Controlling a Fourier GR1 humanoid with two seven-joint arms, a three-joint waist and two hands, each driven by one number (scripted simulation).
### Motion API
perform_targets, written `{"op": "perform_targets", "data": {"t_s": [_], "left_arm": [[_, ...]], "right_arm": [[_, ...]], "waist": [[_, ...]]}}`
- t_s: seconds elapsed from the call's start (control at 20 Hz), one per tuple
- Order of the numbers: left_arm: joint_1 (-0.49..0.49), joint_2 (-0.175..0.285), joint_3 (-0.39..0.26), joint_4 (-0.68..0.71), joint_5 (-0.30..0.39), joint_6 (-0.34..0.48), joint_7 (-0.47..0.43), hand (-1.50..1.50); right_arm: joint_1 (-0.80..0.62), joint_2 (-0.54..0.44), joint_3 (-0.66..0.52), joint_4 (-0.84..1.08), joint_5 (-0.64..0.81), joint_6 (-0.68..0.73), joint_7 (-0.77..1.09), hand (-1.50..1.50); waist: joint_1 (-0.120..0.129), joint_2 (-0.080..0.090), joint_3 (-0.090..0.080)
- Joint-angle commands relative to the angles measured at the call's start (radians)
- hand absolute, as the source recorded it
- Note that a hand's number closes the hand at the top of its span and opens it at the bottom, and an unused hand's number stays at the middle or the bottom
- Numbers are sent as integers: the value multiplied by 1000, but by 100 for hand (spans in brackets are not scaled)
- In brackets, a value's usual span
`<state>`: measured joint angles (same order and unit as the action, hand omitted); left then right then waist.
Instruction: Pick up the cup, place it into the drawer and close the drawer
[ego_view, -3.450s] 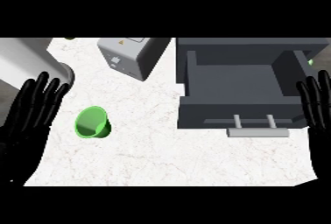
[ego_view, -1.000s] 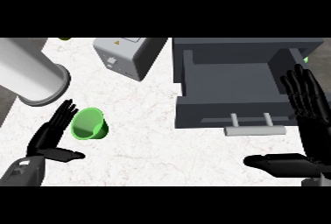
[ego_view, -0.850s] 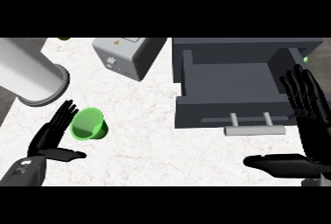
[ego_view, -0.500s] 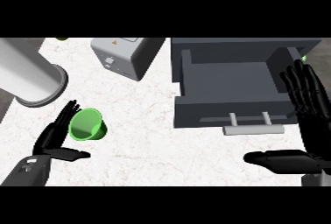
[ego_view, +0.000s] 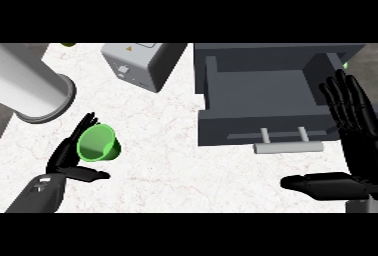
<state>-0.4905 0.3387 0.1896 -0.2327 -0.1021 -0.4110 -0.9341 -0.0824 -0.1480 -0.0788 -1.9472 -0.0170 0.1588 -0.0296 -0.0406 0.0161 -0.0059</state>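
I can't read any text, number or brand here. Only candidate is a yellow sticker (ego_view: 140, 48) on top of the grey box (ego_view: 144, 65), left of the open drawer (ego_view: 258, 95). It's too small for me to make out.

One cup (ego_view: 98, 144), one drawer (ego_view: 244, 131), two robot hands (ego_view: 66, 160) (ego_view: 360, 142)

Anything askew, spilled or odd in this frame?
Nothing stands out. The green cup sits on the counter by the open left hand, with no spill around it. The drawer is pulled open, its handle level. The right hand is open beside it.
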Motion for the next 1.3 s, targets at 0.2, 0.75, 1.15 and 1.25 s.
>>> {"op": "perform_targets", "data": {"t_s": [0.2,0.75,1.15,1.25], "left_arm": [[-43,-46,-2,16,12,-162,-100,-150],[-50,-74,-5,-11,57,-324,-79,150],[-60,-99,4,-28,110,-427,-42,150],[-64,-137,-7,-58,110,-401,-62,150]], "right_arm": [[-7,5,7,18,11,-3,3,-150],[-6,-8,-25,34,-27,19,-14,-150],[-21,0,-10,11,-18,5,29,-150],[-1,-19,-30,18,-22,19,15,-150]], "waist": [[2,0,0],[5,-2,1],[7,-3,0],[2,-3,1]]}}
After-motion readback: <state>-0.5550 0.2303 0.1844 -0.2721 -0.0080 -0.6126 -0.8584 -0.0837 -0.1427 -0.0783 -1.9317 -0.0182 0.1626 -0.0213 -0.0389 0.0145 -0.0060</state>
